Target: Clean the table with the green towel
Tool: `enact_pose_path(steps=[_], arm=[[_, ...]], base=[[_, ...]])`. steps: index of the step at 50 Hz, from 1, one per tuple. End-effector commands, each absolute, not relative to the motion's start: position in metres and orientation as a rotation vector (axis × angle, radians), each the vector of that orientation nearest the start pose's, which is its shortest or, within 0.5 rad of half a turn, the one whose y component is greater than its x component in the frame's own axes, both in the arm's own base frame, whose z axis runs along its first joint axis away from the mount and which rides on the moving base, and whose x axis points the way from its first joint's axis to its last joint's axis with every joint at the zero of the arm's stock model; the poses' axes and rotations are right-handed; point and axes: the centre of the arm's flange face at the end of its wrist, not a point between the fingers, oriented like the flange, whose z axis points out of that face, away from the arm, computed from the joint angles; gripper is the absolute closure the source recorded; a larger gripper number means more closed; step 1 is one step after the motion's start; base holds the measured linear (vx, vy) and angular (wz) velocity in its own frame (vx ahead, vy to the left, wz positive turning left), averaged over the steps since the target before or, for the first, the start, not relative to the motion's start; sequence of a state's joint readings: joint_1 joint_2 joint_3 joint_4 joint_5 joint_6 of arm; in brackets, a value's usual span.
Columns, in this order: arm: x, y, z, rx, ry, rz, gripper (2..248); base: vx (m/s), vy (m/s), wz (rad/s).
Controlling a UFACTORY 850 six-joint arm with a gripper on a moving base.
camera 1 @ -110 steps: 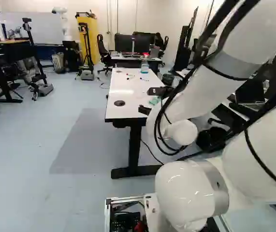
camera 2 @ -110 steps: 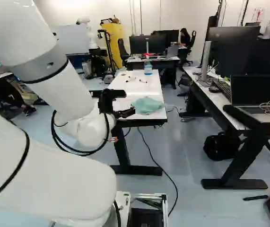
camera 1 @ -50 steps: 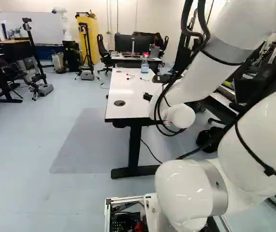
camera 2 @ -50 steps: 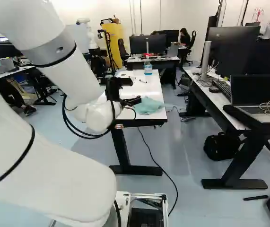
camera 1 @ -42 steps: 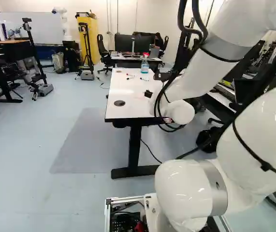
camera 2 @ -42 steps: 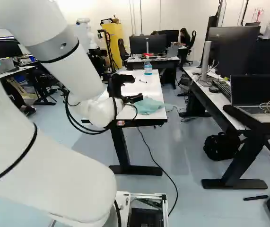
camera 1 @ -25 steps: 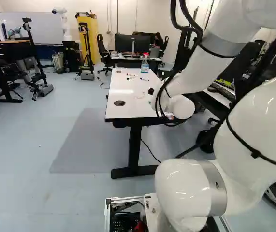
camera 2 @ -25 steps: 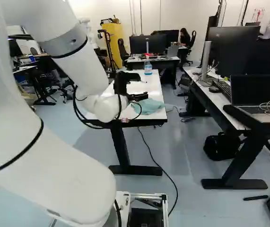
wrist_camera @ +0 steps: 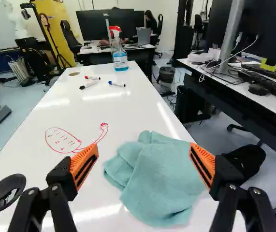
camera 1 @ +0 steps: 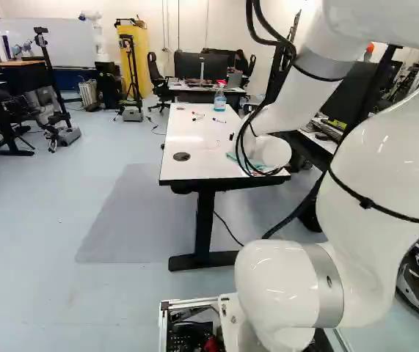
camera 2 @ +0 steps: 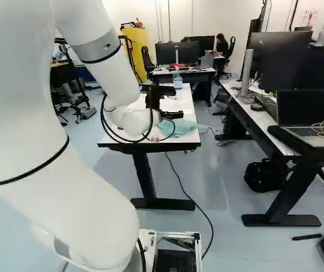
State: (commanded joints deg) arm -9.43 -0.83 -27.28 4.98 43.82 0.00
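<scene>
In the right base view my gripper (camera 2: 174,114) is over the near end of the white table (camera 2: 114,138), beside and slightly above the green towel (camera 2: 183,128). The wrist view shows the gripper (wrist_camera: 143,165) open, its orange-padded fingers wide apart, with the crumpled towel (wrist_camera: 159,181) lying on the tabletop (wrist_camera: 142,104) below and between them. No cloth is pinched. A red drawing (wrist_camera: 63,140) marks the surface just ahead of one finger.
Farther along the table lie a red marker (wrist_camera: 92,78), a black marker (wrist_camera: 88,85) and a blue marker (wrist_camera: 117,84), with a spray bottle (wrist_camera: 120,59) at the far end. A round grommet (wrist_camera: 5,193) is beside one finger. Another desk (camera 2: 283,148) with monitors stands alongside.
My arm has swung the open gripper rightward in the right base view, over toward the towel. The towel has come into sight beside the arm in the left base view. The base has stayed put.
</scene>
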Motion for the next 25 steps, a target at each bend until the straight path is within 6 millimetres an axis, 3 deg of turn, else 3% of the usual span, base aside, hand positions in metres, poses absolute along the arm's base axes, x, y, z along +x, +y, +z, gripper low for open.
enact_pose_path(steps=[25], arm=[[0.446,-0.092,0.397,-2.736,0.465,-1.691,3]], base=[[0.0,0.0,0.0]])
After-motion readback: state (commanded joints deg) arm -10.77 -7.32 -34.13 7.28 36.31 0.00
